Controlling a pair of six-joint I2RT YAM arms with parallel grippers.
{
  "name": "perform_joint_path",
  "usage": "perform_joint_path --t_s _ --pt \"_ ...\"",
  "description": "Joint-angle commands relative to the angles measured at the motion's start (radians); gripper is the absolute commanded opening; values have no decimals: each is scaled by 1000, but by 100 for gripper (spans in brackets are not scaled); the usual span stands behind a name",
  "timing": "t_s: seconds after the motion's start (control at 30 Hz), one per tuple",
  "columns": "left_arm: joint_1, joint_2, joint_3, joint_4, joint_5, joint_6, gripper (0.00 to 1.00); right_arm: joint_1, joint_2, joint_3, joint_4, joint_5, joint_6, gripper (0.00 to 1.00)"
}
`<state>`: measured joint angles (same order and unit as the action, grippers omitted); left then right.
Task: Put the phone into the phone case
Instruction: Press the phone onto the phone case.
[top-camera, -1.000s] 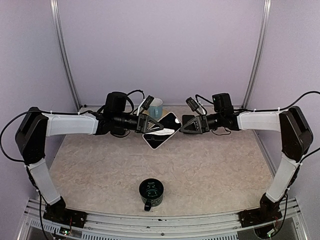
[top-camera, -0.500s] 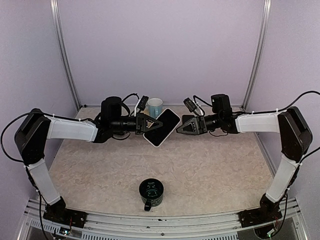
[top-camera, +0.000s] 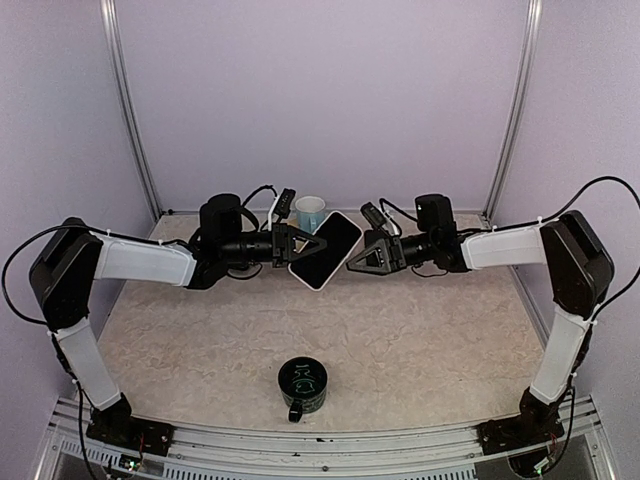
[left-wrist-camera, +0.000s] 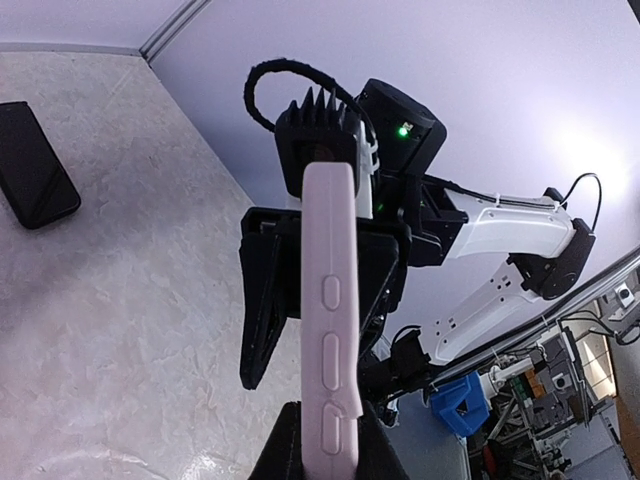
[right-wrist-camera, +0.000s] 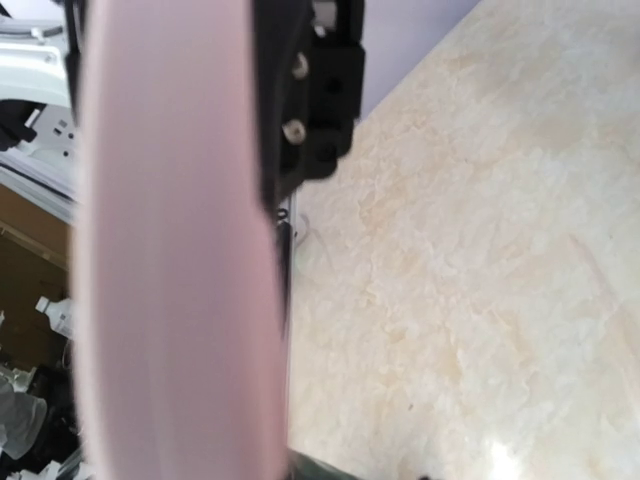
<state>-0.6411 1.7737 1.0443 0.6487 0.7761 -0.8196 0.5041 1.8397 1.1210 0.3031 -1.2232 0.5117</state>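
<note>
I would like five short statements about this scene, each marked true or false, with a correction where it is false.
1. The left gripper holds the pink phone case up, off the table. True.
2. The right gripper is shut on the case. False: its jaws stand open, close to the case.
3. A black phone lies flat on the table. True.
4. The dark mug stands at the far wall. False: it stands near the front edge, between the arm bases.
5. A light blue cup stands behind the case. True.
</note>
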Motion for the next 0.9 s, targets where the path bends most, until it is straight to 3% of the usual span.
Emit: perform_joint_path --t_s 0.0,0.4,0.63,0.87 --pt "-15 -32 0 100 8 -17 0 8 6 24 122 -21 64 40" --pt "-15 -22 -15 115 3 -27 0 9 9 19 232 -74 122 39" --pt "-15 -12 -25 132 0 -40 0 10 29 29 251 -84 146 15" --pt "-5 -7 -39 162 9 -64 0 8 14 31 191 -104 73 7"
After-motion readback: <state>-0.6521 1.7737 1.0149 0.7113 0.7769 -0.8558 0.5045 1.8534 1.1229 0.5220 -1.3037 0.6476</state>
